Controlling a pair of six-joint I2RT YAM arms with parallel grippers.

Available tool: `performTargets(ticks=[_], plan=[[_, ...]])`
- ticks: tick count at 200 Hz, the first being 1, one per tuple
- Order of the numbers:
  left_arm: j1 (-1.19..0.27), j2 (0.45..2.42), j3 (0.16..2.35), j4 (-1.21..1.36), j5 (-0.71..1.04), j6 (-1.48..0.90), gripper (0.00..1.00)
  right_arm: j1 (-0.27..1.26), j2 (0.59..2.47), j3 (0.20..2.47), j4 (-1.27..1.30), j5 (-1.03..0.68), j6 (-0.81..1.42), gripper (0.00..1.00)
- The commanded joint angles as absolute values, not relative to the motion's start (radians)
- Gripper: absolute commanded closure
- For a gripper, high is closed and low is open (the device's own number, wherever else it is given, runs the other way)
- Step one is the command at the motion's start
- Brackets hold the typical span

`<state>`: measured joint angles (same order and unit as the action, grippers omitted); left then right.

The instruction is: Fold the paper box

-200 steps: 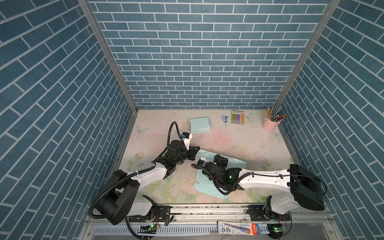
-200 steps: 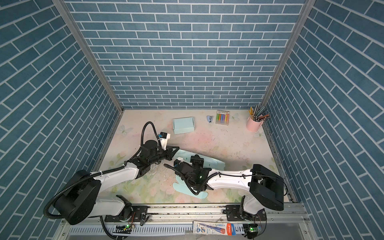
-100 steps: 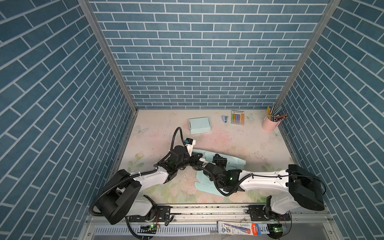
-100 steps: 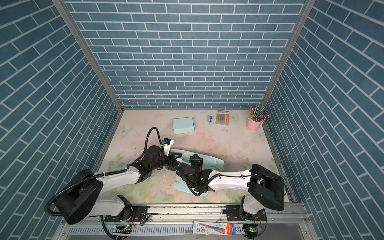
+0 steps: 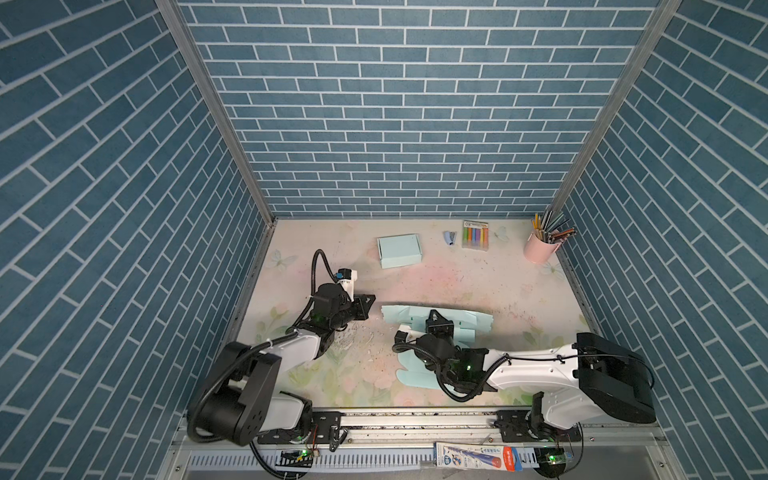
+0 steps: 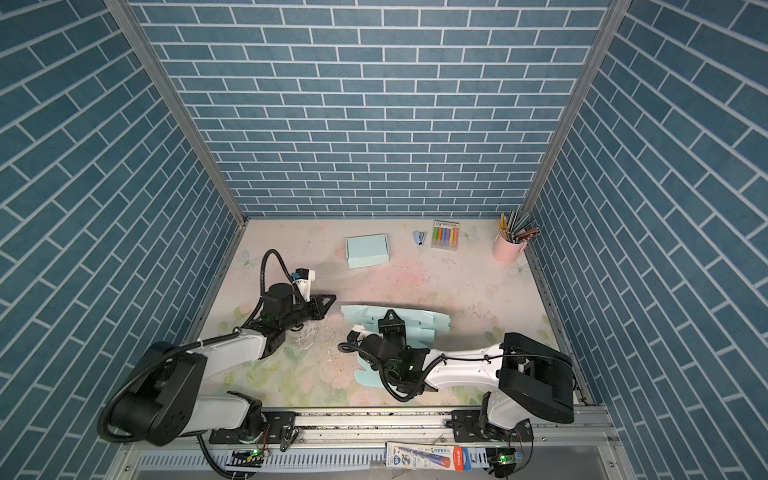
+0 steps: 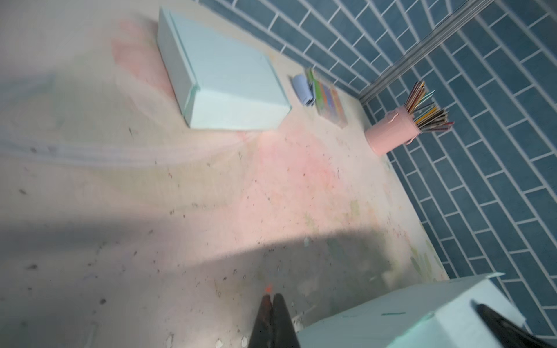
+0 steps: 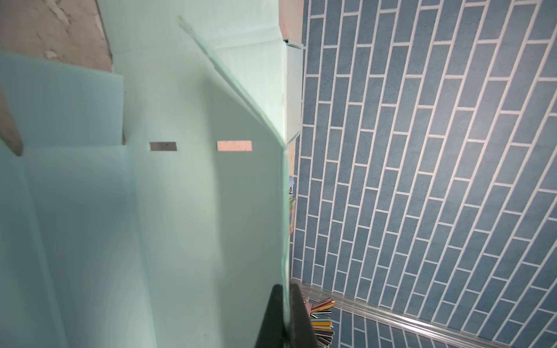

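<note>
The pink pencil cup (image 5: 538, 249) stands upright in the far right corner of the tabletop (image 5: 478, 282). It is full of coloured pencils (image 5: 555, 228) that fan out over its rim. Left of it along the back wall lie a flat pack of coloured markers (image 5: 475, 235) and, just beside that, a small blue stapler (image 5: 449, 239). Further left sits a finished pale-green folded box (image 5: 398, 250) with its lid down, so what it holds cannot be told.

The paper box (image 5: 473, 322), still an unfolded pale-green sheet, lies at the front middle of the tabletop, in front of the folded box and well apart from it. In both top views its longest strip runs left to right, and a shorter rounded flap reaches toward the front rail under the right arm (image 5: 536, 365).

In the right wrist view one panel of the paper box (image 8: 180, 211) stands up from the rest, with two small slots cut along its fold. The right jaws are closed on the thin top edge of that panel, pinching it.

The left arm (image 5: 299, 345) reaches in from the left. The left jaws are pressed together with nothing between them and point toward the left end of the strip, near it. In the left wrist view their tips hang over bare tabletop just beside a corner of the paper box (image 7: 407, 319).
</note>
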<state>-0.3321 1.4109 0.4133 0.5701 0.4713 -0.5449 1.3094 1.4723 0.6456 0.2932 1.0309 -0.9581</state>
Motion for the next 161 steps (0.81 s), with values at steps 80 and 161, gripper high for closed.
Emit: performTargets(ticks=[80,161], plan=[[-0.521,1.51,0.375,0.727,0.561,-0.527,1.0,1.318,1.488,0.598,0.414,1.002,-1.106,1.0],[-0.665,1.364,0.27,0.698,0.516,-0.509,0.97,1.304,1.485,0.554,0.505,0.956,-1.156,1.0]])
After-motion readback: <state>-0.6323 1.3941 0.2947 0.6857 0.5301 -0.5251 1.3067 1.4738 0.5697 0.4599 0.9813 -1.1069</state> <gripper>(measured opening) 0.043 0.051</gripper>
